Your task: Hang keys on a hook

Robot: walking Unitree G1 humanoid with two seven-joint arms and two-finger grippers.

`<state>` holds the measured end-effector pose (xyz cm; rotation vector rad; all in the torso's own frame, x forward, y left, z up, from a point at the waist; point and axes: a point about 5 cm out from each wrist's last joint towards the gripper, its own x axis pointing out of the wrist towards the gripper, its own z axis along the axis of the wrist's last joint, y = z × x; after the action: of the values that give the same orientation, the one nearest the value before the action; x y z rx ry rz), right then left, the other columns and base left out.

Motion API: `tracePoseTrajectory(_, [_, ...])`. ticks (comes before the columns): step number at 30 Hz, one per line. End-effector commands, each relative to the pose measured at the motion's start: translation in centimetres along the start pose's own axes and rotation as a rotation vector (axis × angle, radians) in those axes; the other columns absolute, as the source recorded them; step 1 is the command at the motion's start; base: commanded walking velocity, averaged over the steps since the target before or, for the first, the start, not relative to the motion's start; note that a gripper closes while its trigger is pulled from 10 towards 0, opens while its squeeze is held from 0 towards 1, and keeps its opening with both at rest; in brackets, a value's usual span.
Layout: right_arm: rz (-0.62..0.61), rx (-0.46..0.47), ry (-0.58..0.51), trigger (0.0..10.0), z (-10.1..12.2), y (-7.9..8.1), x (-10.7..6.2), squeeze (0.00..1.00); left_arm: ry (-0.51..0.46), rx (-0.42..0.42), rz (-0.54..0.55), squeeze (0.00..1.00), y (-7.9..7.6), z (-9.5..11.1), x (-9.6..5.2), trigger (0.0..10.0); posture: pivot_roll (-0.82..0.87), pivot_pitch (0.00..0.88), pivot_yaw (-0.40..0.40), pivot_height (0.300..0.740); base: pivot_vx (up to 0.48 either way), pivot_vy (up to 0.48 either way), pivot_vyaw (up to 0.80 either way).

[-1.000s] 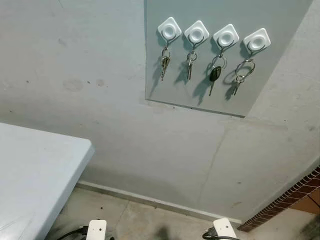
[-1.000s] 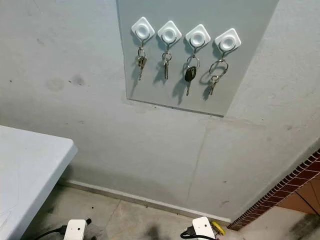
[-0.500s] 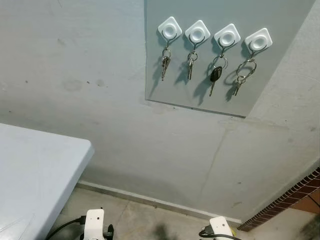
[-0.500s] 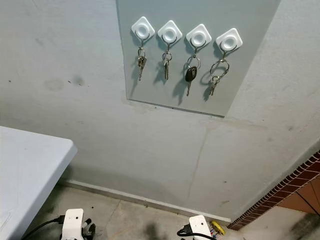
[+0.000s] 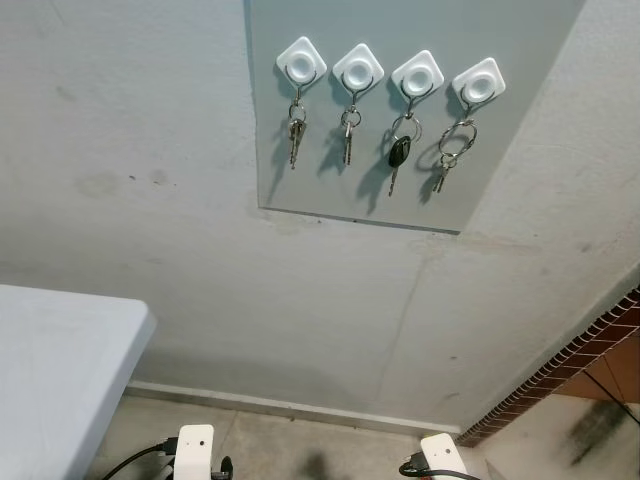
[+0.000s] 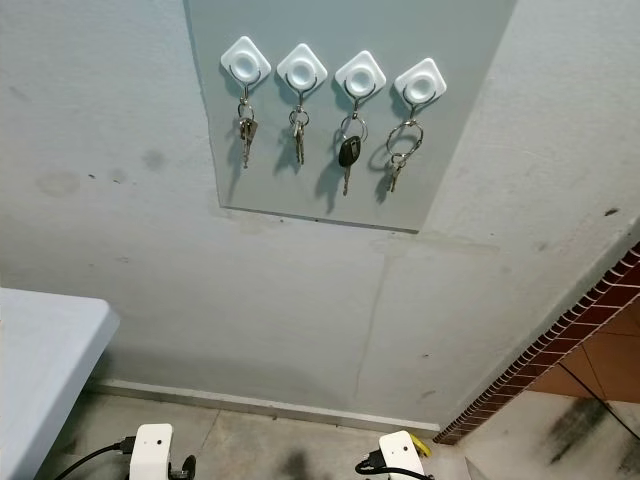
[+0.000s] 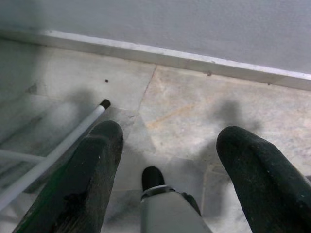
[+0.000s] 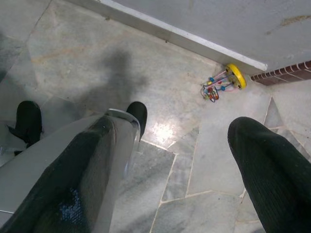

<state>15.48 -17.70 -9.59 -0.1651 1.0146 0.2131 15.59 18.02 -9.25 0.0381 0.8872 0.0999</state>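
Observation:
Four white diamond-shaped hooks sit in a row on a grey panel [image 5: 330,190] high on the wall. Every hook carries keys: a small bunch [image 5: 296,135] on the leftmost hook [image 5: 301,60], a second bunch [image 5: 347,140], a black-headed key [image 5: 399,153], and a large ring with keys [image 5: 450,160] on the rightmost hook [image 5: 478,80]. Both arms hang low, their white wrists [image 5: 195,445] [image 5: 443,455] at the picture's bottom edge. My left gripper [image 7: 167,136] is open over the stone floor, holding nothing. My right gripper [image 8: 175,126] is open too, nothing between its fingers.
A white table [image 5: 60,360] stands at my left, one of its thin white legs [image 7: 53,150] near the left gripper. A brick edge [image 5: 590,350] rises at the right. A small toy with a yellow disc [image 8: 223,82] lies by the skirting board.
The camera has turned to the right, so the panel and the table sit further left in the picture. The keys hang still. Both arms stay low.

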Motion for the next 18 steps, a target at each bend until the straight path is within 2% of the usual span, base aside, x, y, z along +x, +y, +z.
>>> tracePoseTrajectory(1, [-0.004,-0.002,0.013,10.0,-0.19,-0.19,-0.05,0.0,0.016,0.008,0.009,0.0,0.25,-0.32,-0.07,10.0,-0.02,0.0,-0.043,0.74,0.0,0.0,-0.53])
tracePoseTrajectory(5, [-0.005,-0.003,0.015,10.0,-0.22,-0.23,-0.06,0.0,0.015,0.009,0.009,0.0,0.25,-0.28,-0.06,10.0,-0.02,0.0,-0.042,0.74,0.0,0.0,-0.52])
tracePoseTrajectory(11, [-0.004,-0.001,0.019,10.0,-0.44,-0.31,-0.13,0.0,0.012,0.016,0.004,0.0,0.22,-0.11,0.0,10.0,-0.03,0.0,-0.041,0.74,0.0,-0.425,-0.48])
tracePoseTrajectory(12, [-0.007,-0.001,0.022,10.0,-0.66,-0.34,-0.18,0.0,0.016,0.006,0.008,0.0,0.21,-0.17,0.0,10.0,-0.03,0.0,-0.039,0.732,0.0,0.0,-0.48])
tracePoseTrajectory(18, [-0.012,0.002,0.033,10.0,-1.16,-0.43,-0.31,0.0,0.02,-0.022,0.011,0.0,0.33,-0.29,-0.04,10.0,-0.03,0.0,-0.038,0.732,0.0,0.0,0.0])
